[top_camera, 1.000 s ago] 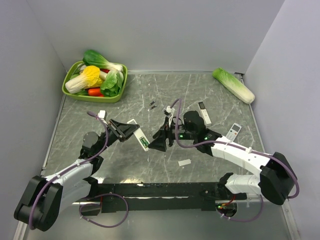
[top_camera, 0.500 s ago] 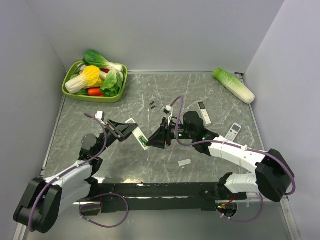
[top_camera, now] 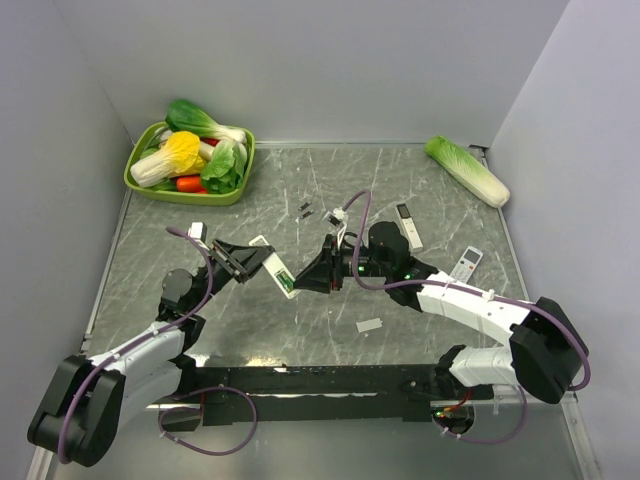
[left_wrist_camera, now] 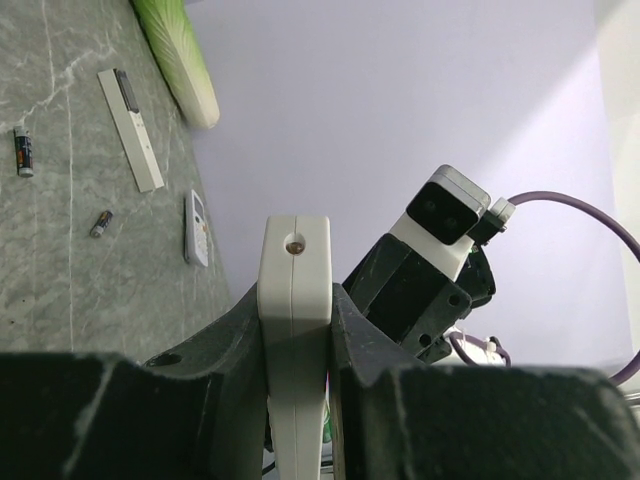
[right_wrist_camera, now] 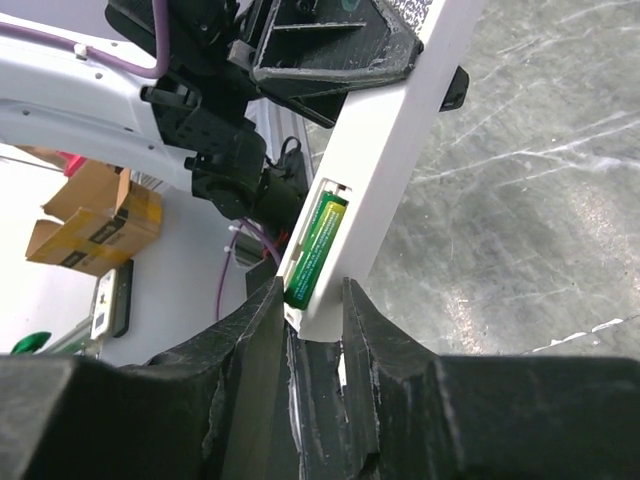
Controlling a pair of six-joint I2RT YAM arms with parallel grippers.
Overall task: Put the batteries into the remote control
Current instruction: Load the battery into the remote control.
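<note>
over the counter (top_camera: 330,180) the two arms meet in mid-air and the remote control (top_camera: 279,273) bridges them. its long axis runs crosswise to the left claw (top_camera: 247,260) and down into the right claw (top_camera: 308,282). the left claw is narrow and clamped across the remote's body. the right claw is narrow too, its fingers snug against both sides of the recess end. here's the relation that counts: the open recess sits just ahead of the right claw's fingertips, facing that wrist, and the batteries (right_wrist_camera: 314,250) lie in it lengthwise, parallel to the remote. the right arm looks the nearer one for any seating push. a small white flat piece (top_camera: 369,325), likely the cover, lies on the counter well apart from the right claw, back toward its base.
</note>
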